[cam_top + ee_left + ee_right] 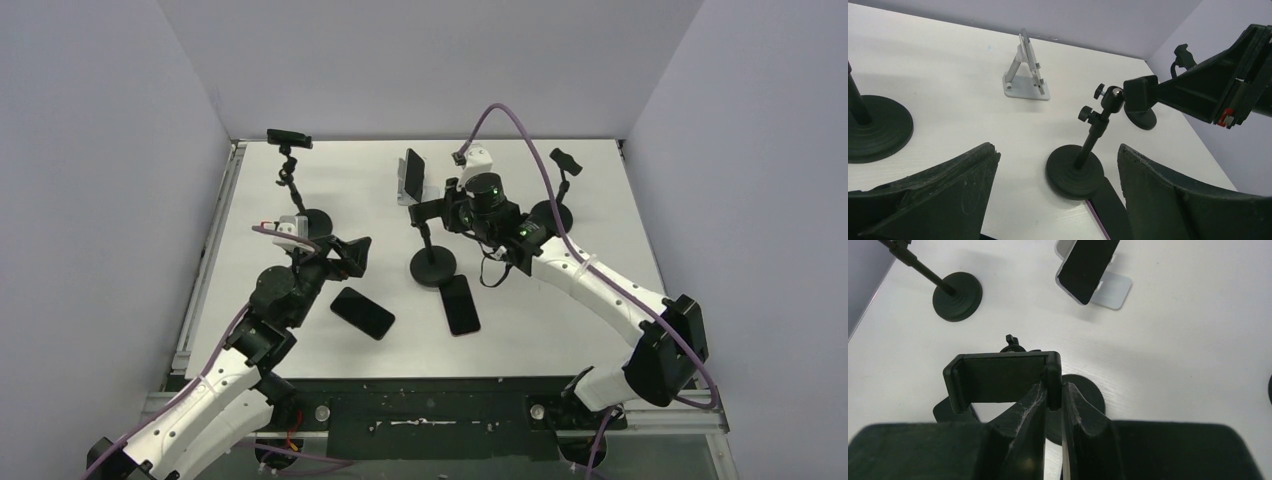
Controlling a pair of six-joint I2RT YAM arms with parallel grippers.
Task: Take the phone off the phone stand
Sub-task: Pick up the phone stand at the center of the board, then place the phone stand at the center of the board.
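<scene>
Pinching the right end of an empty black clamp, the right jaws are seen clenched on it. The clamp is carried atop the centre stand, whose round base is held off the table. The left jaws are spread wide w/ nothing between them, and are held well above the table at the near left of that stand. A phone is propped, tilted back, in the white stand at far centre, just beyond the clamp & untouched by either arm. A second phone is laid flat near the left jaws. A third phone is laid flat just near-right of the centre stand's base. A far-left stand & a far-right stand are also set on the table. The far-left holder carries nothing.
</scene>
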